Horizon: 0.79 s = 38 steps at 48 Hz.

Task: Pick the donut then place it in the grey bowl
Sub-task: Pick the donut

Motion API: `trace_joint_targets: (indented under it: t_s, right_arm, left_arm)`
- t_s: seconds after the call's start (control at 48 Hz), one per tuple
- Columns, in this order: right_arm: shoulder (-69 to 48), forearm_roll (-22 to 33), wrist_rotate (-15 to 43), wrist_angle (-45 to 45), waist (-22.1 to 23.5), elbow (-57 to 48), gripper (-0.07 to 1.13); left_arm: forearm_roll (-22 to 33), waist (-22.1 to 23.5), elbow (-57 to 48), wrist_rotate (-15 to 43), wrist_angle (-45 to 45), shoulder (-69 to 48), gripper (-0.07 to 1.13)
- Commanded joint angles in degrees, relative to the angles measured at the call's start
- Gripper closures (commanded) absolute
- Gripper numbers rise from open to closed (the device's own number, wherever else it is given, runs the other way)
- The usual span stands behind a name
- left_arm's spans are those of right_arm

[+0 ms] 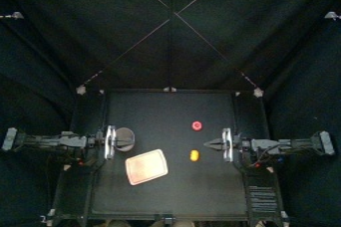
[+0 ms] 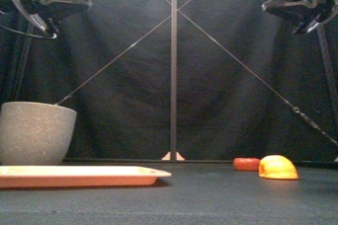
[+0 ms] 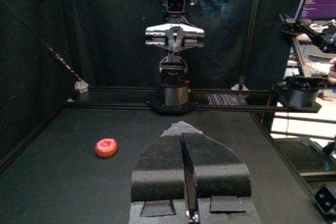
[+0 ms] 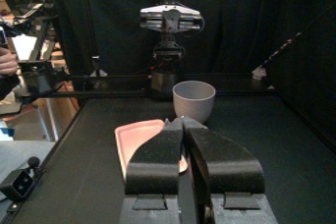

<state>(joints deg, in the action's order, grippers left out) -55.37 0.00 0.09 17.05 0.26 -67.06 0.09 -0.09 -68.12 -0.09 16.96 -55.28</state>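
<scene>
The donut [image 1: 197, 125] is a small red ring lying on the black table right of the middle, toward the back; it also shows low in the front view [image 2: 246, 164] and from the left wrist [image 3: 106, 146]. The grey bowl [image 1: 124, 138] is a tall speckled cup standing upright at the left [image 2: 36, 132], [image 4: 195, 98]. My left gripper [image 1: 110, 143] hovers high above the cup, shut and empty [image 3: 184, 130]. My right gripper [image 1: 224, 145] hangs at the right, a little in front of the donut, shut with nothing in it [image 4: 186, 122].
A flat pink tray [image 1: 146, 165] lies in front of the cup [image 2: 79, 176], [image 4: 138, 135]. A yellow toy [image 1: 193, 156] sits between the tray and my right gripper, just in front of the donut [image 2: 278, 167].
</scene>
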Motion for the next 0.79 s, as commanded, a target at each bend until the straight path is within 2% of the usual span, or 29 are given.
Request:
trace_joint_targets:
  t_s: [0.021, 0.333, 0.458, 0.521, 0.604, 0.667, 0.792]
  right_arm:
    - [2.2, 0.1, 0.2, 0.1, 1.9, 0.5, 1.04]
    - [11.6, 0.1, 0.2, 0.0, 14.2, 1.1, 1.02]
    - [13.5, -0.3, 0.4, 0.0, 18.7, 0.0, 0.93]
    - [14.1, -0.4, 0.4, 0.0, 20.8, -0.7, 0.83]
    - [14.3, -1.0, 0.4, 0.0, 22.7, -1.5, 0.62]
    - [14.4, -2.1, 0.5, 0.0, 23.7, -2.0, 0.4]
    - [14.5, -4.7, 0.4, 0.0, 24.6, -2.1, 0.03]
  left_arm:
    - [0.1, -0.3, 0.7, 0.3, 0.2, 0.7, 1.07]
    - [0.1, -0.5, 0.6, 0.4, 0.2, 0.7, 1.08]
    - [0.1, -0.8, 0.5, 0.4, 0.2, 0.7, 1.08]
    - [0.0, -0.8, 0.4, 0.4, 0.2, 0.7, 1.08]
    - [0.0, -0.8, 0.4, 0.4, 0.2, 0.7, 1.08]
    - [-0.1, -0.8, 0.4, 0.4, 0.2, 0.7, 1.08]
    - [-0.2, -0.8, 0.4, 0.4, 0.2, 0.7, 1.08]
